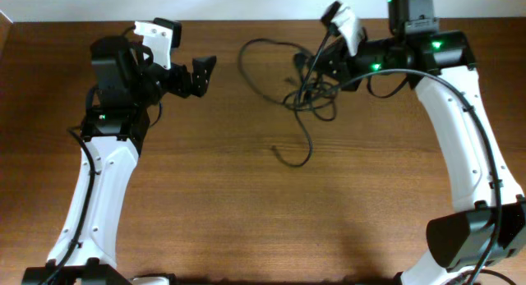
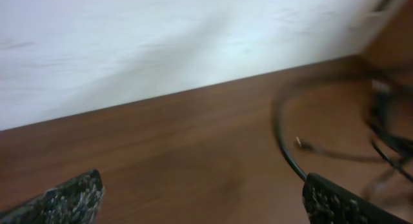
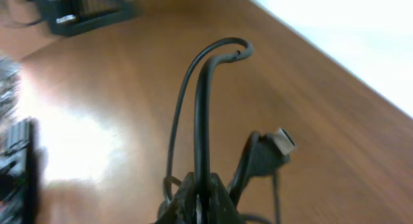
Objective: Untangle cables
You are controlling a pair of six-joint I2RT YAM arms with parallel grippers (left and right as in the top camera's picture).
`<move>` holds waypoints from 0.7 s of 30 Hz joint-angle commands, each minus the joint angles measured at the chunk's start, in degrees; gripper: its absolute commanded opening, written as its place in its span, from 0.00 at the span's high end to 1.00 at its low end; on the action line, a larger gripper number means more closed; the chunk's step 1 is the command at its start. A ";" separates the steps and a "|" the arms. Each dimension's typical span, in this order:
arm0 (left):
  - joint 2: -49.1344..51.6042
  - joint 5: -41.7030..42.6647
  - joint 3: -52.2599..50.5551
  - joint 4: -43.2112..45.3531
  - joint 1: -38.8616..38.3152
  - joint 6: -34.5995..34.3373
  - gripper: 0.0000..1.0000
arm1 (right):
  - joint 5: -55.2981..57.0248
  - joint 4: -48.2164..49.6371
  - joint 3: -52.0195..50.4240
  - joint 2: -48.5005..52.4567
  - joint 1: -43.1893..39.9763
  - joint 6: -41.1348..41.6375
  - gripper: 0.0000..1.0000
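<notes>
My right hand [image 3: 200,199] is pinched shut on a loop of the cables [image 1: 306,96], whose tangle hangs in the air below it, with my open, empty left hand [image 1: 205,75] farther off at 9 o'clock.

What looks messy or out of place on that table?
The black cables hang in a knotted tangle above the table, with one long strand trailing down. The right pincer has a loop of them pinched, and a light-tipped plug sticks out beside it. Nothing looks broken.
</notes>
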 commanded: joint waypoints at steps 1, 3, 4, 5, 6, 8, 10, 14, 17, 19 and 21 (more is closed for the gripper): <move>-1.75 16.17 0.31 -0.28 -0.35 -0.59 0.00 | 6.08 3.58 1.07 -1.55 -1.27 8.44 0.96; -1.77 24.00 0.31 -1.11 -0.35 -0.55 0.01 | 6.05 6.56 1.07 -1.55 -1.31 11.34 0.96; -1.75 28.37 0.31 -1.49 -0.35 -0.50 0.01 | 6.05 8.68 1.07 -1.55 -1.31 14.14 0.96; -1.75 33.48 0.31 -1.53 -0.37 -0.28 0.01 | 6.08 10.32 1.07 -1.55 -1.31 16.22 0.96; -1.75 42.25 0.31 -1.46 -0.66 2.82 0.01 | 6.05 12.02 1.07 -1.55 -1.31 18.34 0.96; -1.75 55.36 0.31 -1.44 -1.44 8.66 0.01 | 6.08 13.49 1.07 -1.55 -1.29 20.44 0.96; -1.75 59.08 0.31 -1.55 -2.60 11.69 0.01 | 6.01 14.14 1.07 -1.55 -1.29 24.06 0.96; -1.75 55.25 0.28 -1.84 -5.81 16.61 0.01 | -6.43 15.10 1.07 -1.55 -1.31 28.02 0.96; -1.75 48.48 0.28 -3.06 -8.07 16.72 0.01 | -13.42 15.10 1.07 -1.55 -1.31 29.75 0.96; -1.75 45.53 0.28 -4.61 -9.75 19.08 0.01 | -18.73 15.10 1.07 -1.55 -1.29 29.97 0.96; -1.68 43.87 0.28 -4.85 -10.34 19.06 0.01 | -23.41 15.04 1.07 -1.55 -1.22 30.16 0.96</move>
